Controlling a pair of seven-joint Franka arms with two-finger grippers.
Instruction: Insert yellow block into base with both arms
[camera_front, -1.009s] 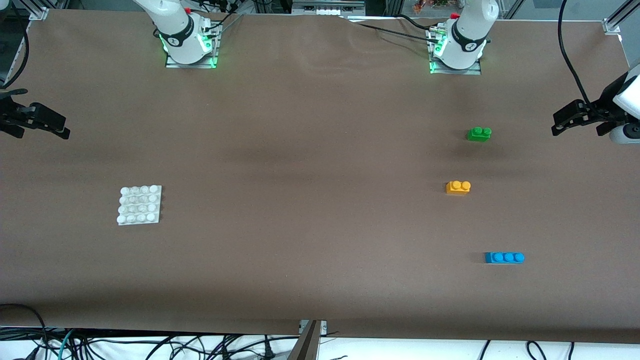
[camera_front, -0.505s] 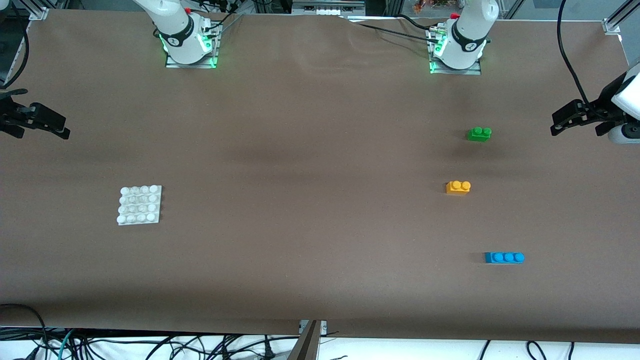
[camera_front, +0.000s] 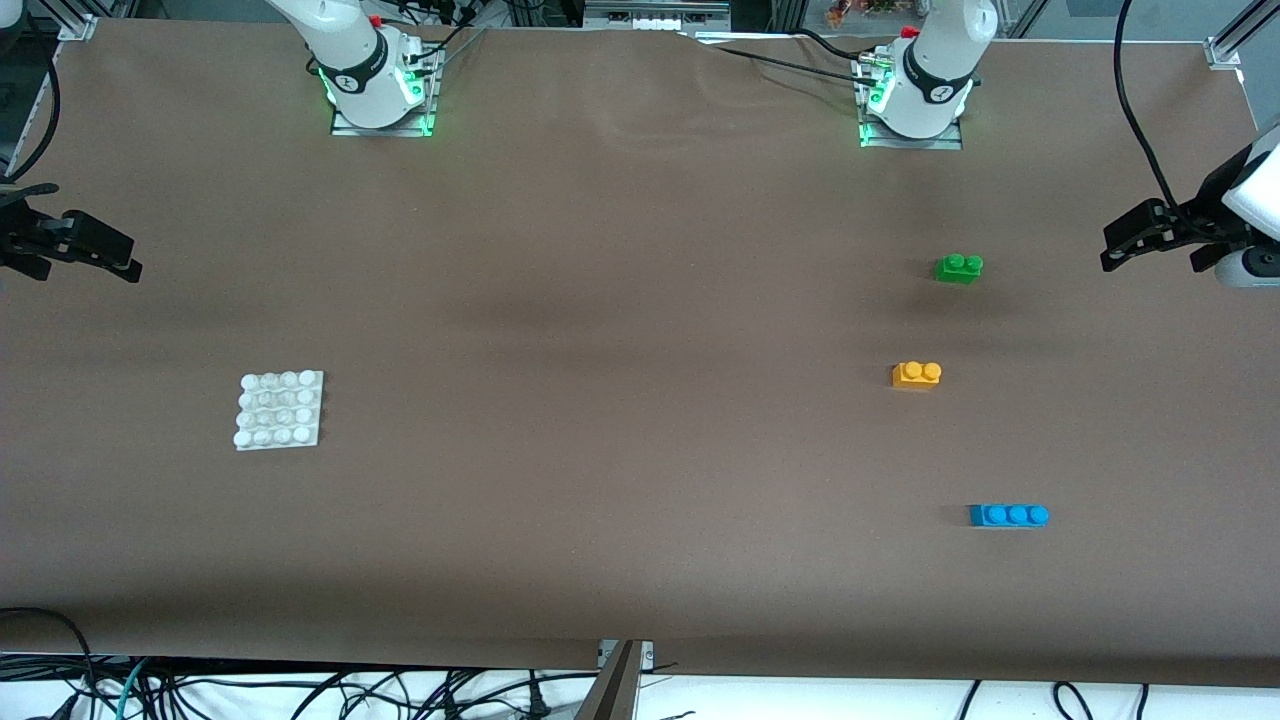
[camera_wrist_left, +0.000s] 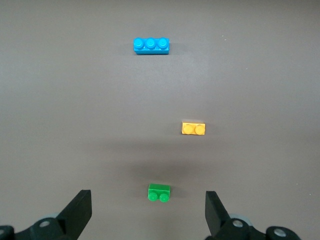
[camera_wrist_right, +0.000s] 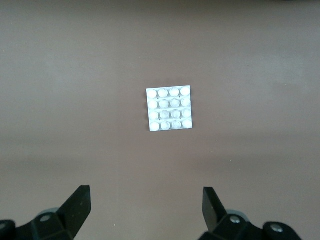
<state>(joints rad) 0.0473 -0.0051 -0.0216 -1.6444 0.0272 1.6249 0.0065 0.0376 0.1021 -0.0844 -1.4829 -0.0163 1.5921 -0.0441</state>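
While nothing had yet been grasped, the long blue three-stud plastic brick (camera_front: 1008, 515) lay nearest the front camera, toward the left arm's end of the brown table (camera_front: 620, 330). Farther from the camera sat the flat white square plastic base with its four-by-four grid of studs (camera_front: 280, 410), alone toward the right arm's end. About level with it, well apart and at the left arm's end, rested the small orange-yellow two-stud plastic block (camera_front: 916, 374), untouched. Farther still stood the green two-stud brick (camera_front: 958, 268). The left gripper (camera_front: 1135, 240) hung over the table edge at its own end, fingers spread wide and empty, while the right gripper (camera_front: 95, 255) hung over the table edge at its end, likewise spread and empty in its wrist view (camera_wrist_right: 145, 210). Judging from this layout, the main risk was mistaken identity: the green brick shared the yellow block's shape and lay closer beneath the left gripper (camera_wrist_left: 147, 212). A careless descent might also nudge the light block sideways, and the unsecured base could slide during pressing unless the right gripper held it.
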